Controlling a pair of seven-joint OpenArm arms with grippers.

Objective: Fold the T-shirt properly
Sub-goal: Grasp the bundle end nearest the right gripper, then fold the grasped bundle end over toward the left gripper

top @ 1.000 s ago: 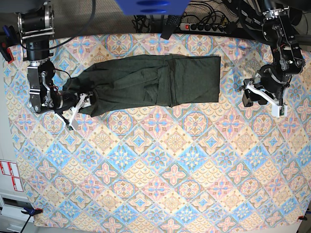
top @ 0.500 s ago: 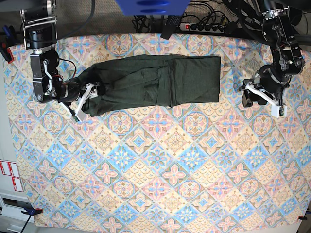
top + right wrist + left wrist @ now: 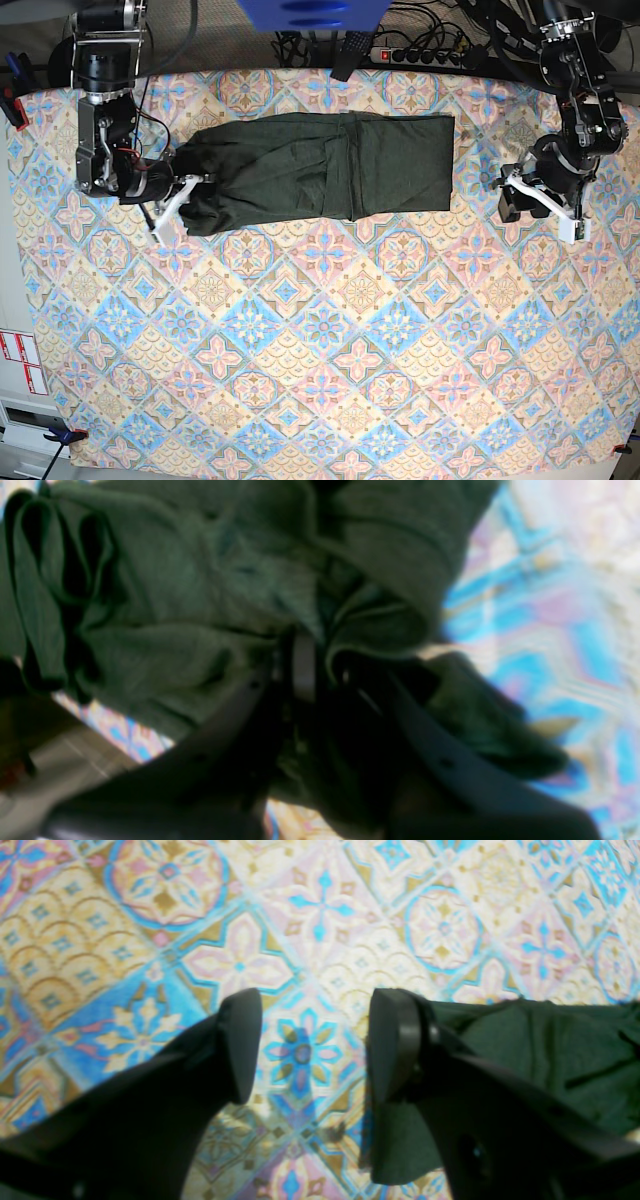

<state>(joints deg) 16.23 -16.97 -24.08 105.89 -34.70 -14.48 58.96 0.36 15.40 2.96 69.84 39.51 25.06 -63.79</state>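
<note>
Item: T-shirt [image 3: 320, 170], dark olive-green knit, long-sleeved, no print. Location: far half of the patterned tablecloth [image 3: 330, 380], left of centre to right of centre in the base view. Condition: already narrowed into a long band, with overlapped panels meeting about mid-length; left end bunched and wrinkled.

Orientation: long axis runs left to right across the table, roughly parallel to its far edge. The right end is square and flat. The left end tapers into gathered cloth. Which end is collar and which is hem cannot be told.

Right gripper [image 3: 305, 665]: at the band's left end in the base view, jaws closed on a thick wad of the T-shirt's fabric; several layers show pinched in the wrist view.

Left gripper [image 3: 312, 1045]: jaws apart, nothing between them, hovering over bare cloth just right of the band's square end, not touching it.

Risks, as judged:
- The pinch holds a bunched wad rather than a clean edge, so carrying it over would likely lay a crooked, lumpy fold.
- With the far end unpinned, a pull could drag the whole band and undo the overlap.
- Layers may slip from the pinch unevenly.
</note>
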